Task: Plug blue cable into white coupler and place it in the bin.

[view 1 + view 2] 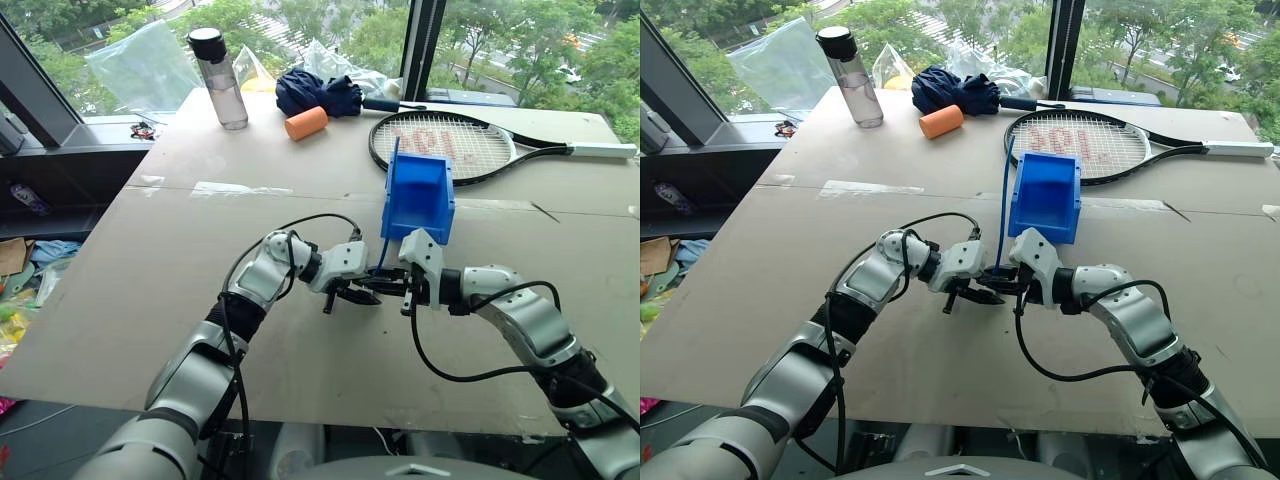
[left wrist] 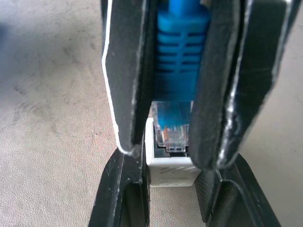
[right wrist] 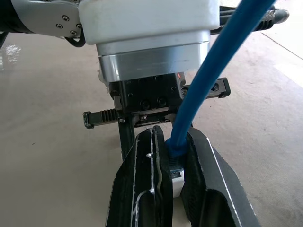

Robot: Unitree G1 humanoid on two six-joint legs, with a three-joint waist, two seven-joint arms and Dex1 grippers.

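- Right, the left gripper [image 1: 352, 293] was closed to a narrow gap on the white coupler [image 2: 171, 165], holding it in the air over the table [image 1: 150, 300].
- Just above it, the blue cable [image 1: 391, 190] had its clear plug sitting in the mouth of the coupler's socket. It looked part-way in, and I could not tell whether it had latched.
- The right gripper [image 1: 405, 290] was clamped tight on the blue boot behind that plug, and the cable rose from there in front of the bin [image 1: 418, 205].
- The danger, I judged, was the push. A slightly tilted plug could jam at the socket lip, or the little coupler could slide back between the left fingers [image 2: 120, 198] rather than take the plug.
- Also worth watching: an unlatched plug could pull out on the way to the bin.
- As for containers, the clear bottle [image 1: 220, 80] stood capped at the far left, contents unclear.
- The bin sat just beyond the grippers, and its visible interior showed nothing inside.
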